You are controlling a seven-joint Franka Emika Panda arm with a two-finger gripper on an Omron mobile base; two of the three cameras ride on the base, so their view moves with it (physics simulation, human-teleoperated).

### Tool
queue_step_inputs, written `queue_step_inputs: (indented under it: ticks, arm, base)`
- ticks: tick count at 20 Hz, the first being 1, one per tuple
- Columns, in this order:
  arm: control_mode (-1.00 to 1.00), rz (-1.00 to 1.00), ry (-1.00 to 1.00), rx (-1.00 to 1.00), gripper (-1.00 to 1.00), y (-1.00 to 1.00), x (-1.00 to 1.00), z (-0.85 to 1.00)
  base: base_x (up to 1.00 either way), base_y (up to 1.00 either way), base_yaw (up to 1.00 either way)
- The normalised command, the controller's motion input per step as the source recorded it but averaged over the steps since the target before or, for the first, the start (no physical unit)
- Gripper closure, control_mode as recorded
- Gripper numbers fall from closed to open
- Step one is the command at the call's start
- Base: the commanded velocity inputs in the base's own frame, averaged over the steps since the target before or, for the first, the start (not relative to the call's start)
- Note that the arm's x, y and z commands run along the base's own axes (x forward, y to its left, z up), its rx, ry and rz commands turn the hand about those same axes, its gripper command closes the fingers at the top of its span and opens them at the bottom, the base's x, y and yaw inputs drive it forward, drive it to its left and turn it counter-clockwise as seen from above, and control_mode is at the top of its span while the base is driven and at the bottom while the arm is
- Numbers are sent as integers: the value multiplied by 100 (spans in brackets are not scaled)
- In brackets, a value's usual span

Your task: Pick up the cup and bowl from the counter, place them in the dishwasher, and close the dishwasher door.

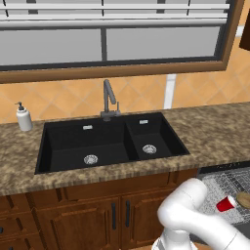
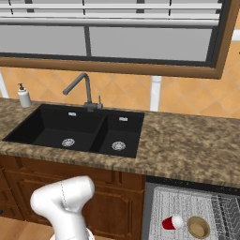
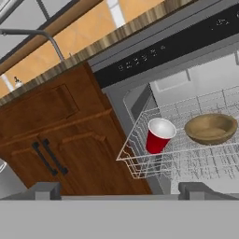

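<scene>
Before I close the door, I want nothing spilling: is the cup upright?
Tipped: the cup leans in the rack beside the bowl.

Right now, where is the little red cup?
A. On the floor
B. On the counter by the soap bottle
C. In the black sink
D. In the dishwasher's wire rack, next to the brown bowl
D: the cup lies tipped in the wire rack of the dishwasher, beside the bowl.
</scene>
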Motion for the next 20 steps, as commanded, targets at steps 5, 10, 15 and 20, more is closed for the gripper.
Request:
queue_step_inputs:
  ticks: [5, 10, 15, 20]
  arm:
    - [-100, -5, -24, 15, -100, -23, -30, -12]
    - [-100, -18, -14, 11, -100, 0, -10, -62]
    - [-100, -7, -7, 11, -100, 10, -38, -75]
    - [-100, 1, -5, 8, -100, 60, -38, -76]
  base:
    - [0, 0, 0]
    - [0, 0, 0]
    - [0, 0, 0]
    - [0, 0, 0]
